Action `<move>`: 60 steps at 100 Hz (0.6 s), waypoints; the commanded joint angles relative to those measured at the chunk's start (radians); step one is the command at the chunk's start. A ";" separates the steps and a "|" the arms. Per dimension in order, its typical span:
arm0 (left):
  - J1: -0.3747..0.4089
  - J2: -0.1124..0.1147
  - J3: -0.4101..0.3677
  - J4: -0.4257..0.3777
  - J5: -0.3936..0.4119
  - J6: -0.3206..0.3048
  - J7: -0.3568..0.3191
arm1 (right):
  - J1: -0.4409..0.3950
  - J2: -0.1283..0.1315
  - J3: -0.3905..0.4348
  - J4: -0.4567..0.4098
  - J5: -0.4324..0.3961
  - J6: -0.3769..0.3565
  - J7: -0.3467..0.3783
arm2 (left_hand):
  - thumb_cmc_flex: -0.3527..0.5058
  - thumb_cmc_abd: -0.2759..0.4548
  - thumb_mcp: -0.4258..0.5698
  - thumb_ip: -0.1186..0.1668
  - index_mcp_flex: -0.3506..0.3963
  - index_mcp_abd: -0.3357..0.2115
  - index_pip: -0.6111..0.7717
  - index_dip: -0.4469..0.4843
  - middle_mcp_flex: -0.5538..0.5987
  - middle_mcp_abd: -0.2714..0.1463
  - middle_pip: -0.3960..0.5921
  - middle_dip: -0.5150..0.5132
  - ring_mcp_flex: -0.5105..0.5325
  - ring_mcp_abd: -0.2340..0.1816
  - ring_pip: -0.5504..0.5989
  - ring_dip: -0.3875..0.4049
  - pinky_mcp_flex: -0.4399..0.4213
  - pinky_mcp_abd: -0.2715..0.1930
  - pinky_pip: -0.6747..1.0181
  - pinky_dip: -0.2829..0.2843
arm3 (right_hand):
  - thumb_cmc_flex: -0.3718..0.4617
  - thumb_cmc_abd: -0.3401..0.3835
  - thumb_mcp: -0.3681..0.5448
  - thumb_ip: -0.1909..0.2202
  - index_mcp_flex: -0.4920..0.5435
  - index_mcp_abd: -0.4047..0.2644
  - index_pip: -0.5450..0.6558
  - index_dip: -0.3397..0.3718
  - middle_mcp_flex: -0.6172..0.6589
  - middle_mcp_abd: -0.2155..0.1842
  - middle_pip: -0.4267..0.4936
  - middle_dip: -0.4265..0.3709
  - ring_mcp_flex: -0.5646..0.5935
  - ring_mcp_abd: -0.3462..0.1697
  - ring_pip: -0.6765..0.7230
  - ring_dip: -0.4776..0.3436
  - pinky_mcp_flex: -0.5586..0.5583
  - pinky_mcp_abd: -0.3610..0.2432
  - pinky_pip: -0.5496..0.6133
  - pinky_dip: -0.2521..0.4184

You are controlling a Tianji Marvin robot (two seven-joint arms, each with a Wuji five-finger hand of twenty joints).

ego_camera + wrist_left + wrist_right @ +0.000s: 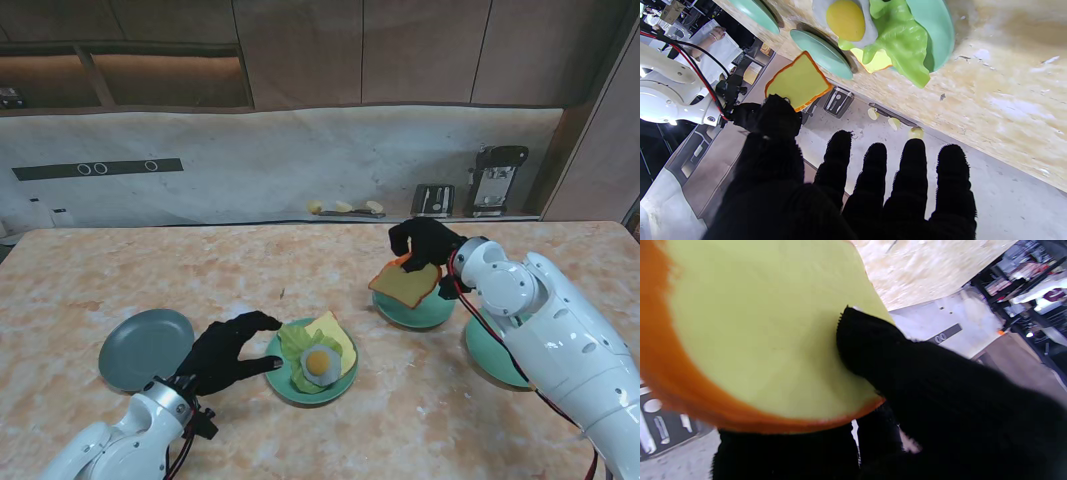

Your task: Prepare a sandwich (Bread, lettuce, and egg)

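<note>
A green plate (285,382) near the table's middle holds a bread slice (336,328), lettuce (296,345) and a fried egg (319,362) on top. My left hand (225,352) hovers open beside that plate's left rim, fingers spread (913,156). My right hand (425,243) is shut on a second bread slice (406,284), lifted and tilted above another green plate (432,313). The right wrist view is filled by this slice (756,340) with my thumb (880,346) pressed on it. The left wrist view shows the egg (845,20), lettuce (903,40) and the lifted slice (796,81).
A grey-green plate (146,348) lies at the left. A third green plate (484,352) sits partly under my right arm. A toaster (433,200) and a coffee machine (496,180) stand on the back counter with small yellow items (344,207).
</note>
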 commanded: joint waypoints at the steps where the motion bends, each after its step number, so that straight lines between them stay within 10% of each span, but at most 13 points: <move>1: 0.011 -0.003 -0.005 -0.002 0.007 0.001 -0.011 | -0.017 0.000 0.000 -0.033 0.005 -0.016 0.026 | 0.007 0.026 -0.014 0.001 0.012 -0.013 -0.003 0.007 0.010 -0.013 -0.006 0.010 0.009 0.001 0.012 0.017 -0.005 0.011 0.011 0.013 | 0.106 -0.003 0.164 0.092 0.036 -0.028 -0.002 0.005 0.009 0.017 0.026 -0.220 0.013 0.014 0.051 0.036 0.062 -0.093 0.065 0.045; 60: 0.069 -0.004 -0.049 -0.018 0.042 0.001 0.009 | -0.142 -0.067 -0.089 -0.218 0.397 0.245 -0.020 | 0.007 0.028 -0.014 0.001 0.014 -0.013 -0.003 0.007 0.009 -0.013 -0.006 0.010 0.007 0.001 0.011 0.016 -0.005 0.010 0.012 0.013 | 0.115 -0.028 0.193 0.106 0.041 0.000 -0.018 0.003 0.011 0.051 0.013 -0.214 0.033 0.038 0.065 0.030 0.097 -0.106 0.081 0.102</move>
